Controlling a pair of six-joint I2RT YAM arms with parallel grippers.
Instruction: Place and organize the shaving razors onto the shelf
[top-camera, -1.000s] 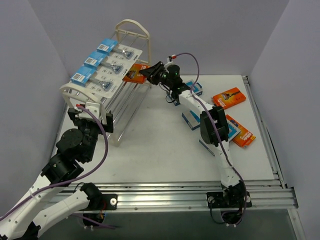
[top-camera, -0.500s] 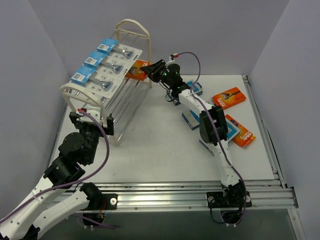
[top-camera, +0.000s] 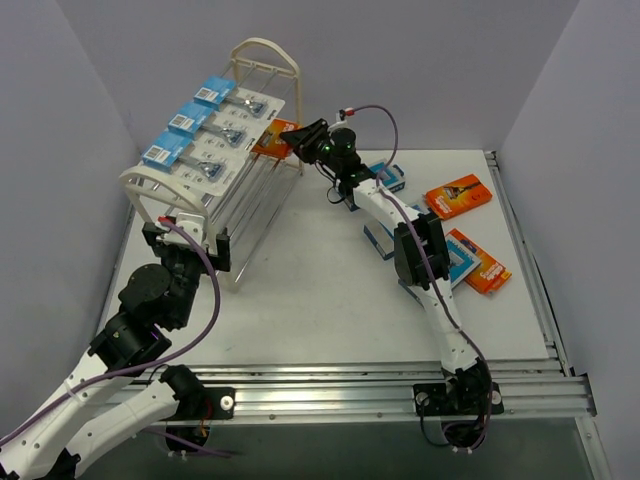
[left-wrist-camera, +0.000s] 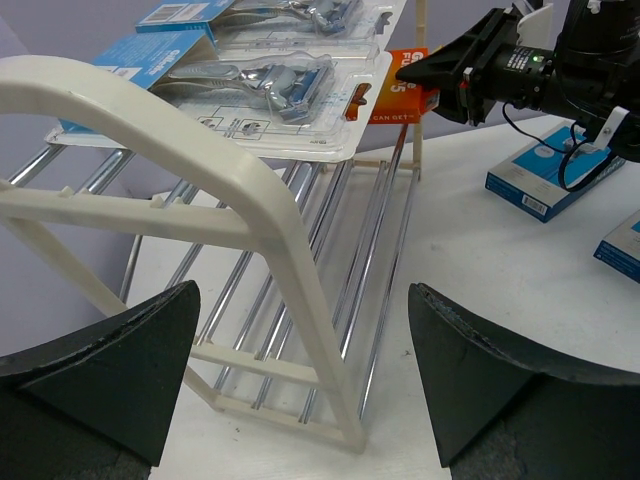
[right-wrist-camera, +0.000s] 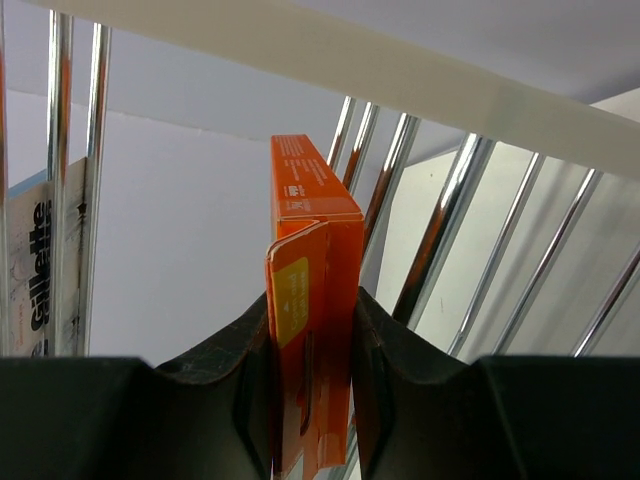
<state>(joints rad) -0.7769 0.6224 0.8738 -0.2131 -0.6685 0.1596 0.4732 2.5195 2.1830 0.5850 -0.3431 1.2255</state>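
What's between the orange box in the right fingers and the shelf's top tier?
Nothing visible in the gap: the orange box, pinched by the right gripper, is at the rods of the shelf. The blister cards fill the tier right beside it.

Likely lab: bare-walled robot table

A cream-white shelf stands at the left rear of the white worktop. Three blister cards with blue headers are laid in a row across its top tier of rods. On the worktop's right side two orange boxes are seen, with blue-and-white boxes lying near them
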